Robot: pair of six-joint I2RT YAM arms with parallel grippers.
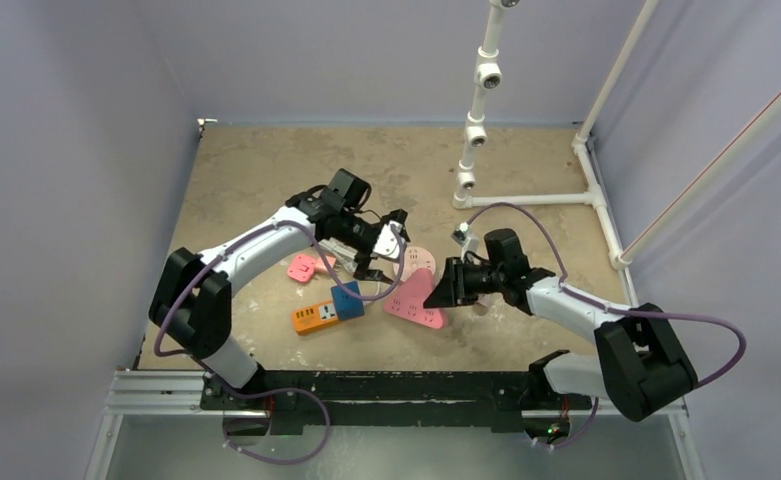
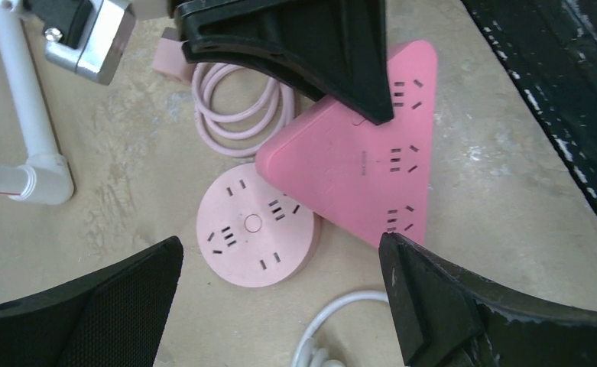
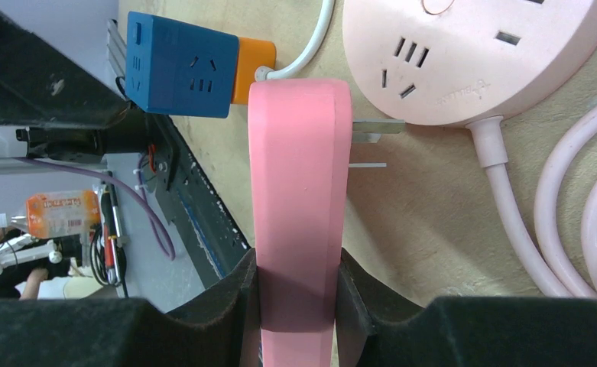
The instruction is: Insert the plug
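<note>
Table (image 1: pixel 266 170): one, sandy. We place everything from the round pink socket (image 2: pixel 253 225), which lies flat on the table.
Grippers: two. The left gripper (image 2: pixel 280 241) hovers over the round socket, jaws wide and holding nothing. The right gripper (image 3: pixel 296 275) pinches the triangular plug.
Triangular plug (image 2: pixel 371 160): one, pink, tilted, just beside the round socket.
Blue-and-orange block (image 1: pixel 328 310): one, near the round socket, on the left arm's side.
Prongs (image 3: pixel 375 126): three, as far as we can count, pointing at the round socket's rim.
</note>
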